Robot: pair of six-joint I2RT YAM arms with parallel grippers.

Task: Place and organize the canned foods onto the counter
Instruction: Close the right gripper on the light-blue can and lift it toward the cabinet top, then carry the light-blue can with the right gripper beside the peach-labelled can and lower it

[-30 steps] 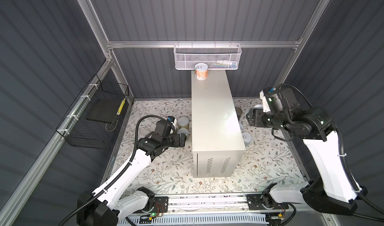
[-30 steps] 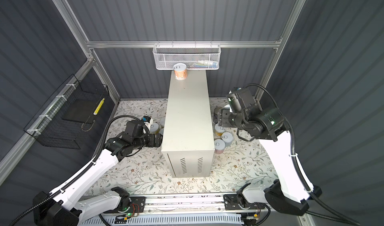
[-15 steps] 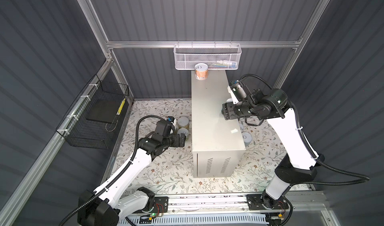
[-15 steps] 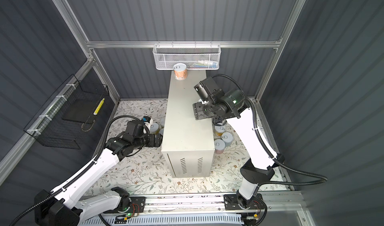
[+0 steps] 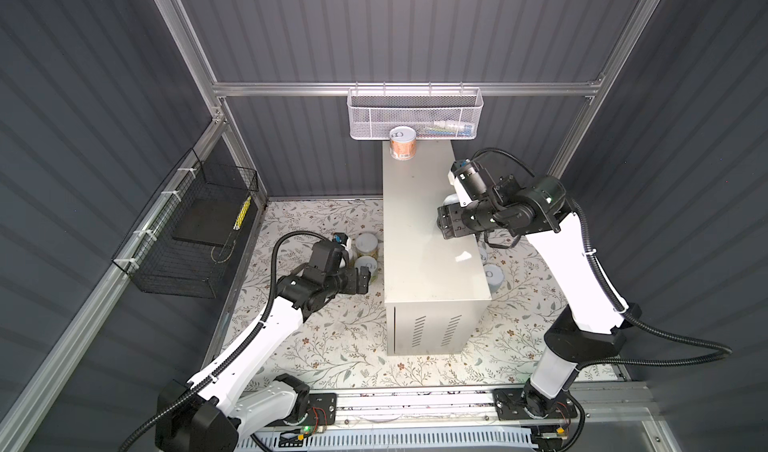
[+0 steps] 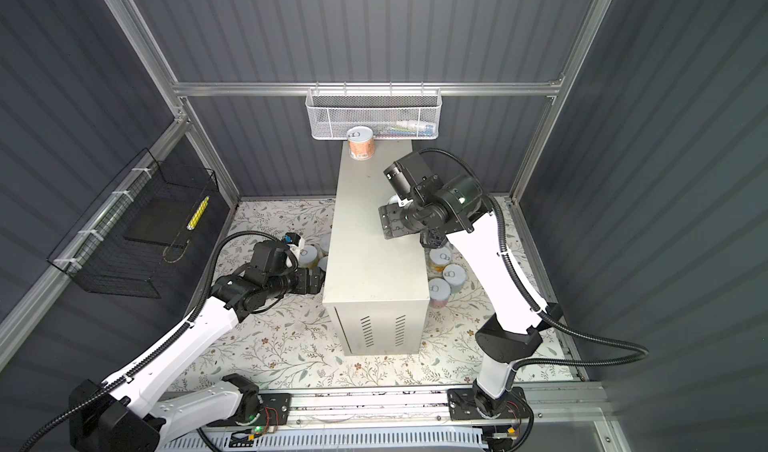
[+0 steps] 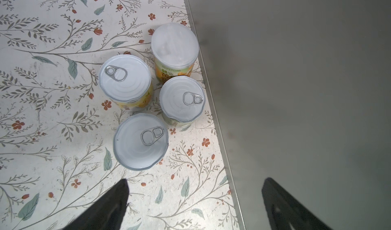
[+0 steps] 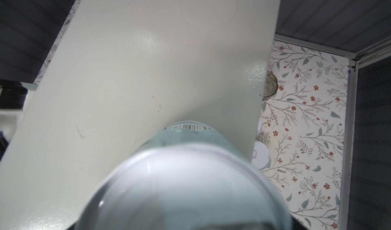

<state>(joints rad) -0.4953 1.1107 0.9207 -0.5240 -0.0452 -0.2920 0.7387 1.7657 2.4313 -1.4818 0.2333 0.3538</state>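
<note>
Pale-blue can [image 8: 190,176] seen upright over counter [image 8: 127,70] top, near right edge, directly beneath right end effector [image 5: 449,215]; clamped or released could not be told. Left end effector [image 7: 194,197] spread wide, empty; nearest floor can [image 7: 140,142] just ahead.

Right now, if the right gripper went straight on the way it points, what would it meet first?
Most likely the light-blue can, close ahead of the right gripper in its wrist view; beyond it, the counter. The fingers are hidden, so contact is unclear.

Counter [image 5: 415,221]: orange can [image 5: 402,143], perhaps blue can [image 8: 190,176]
</note>
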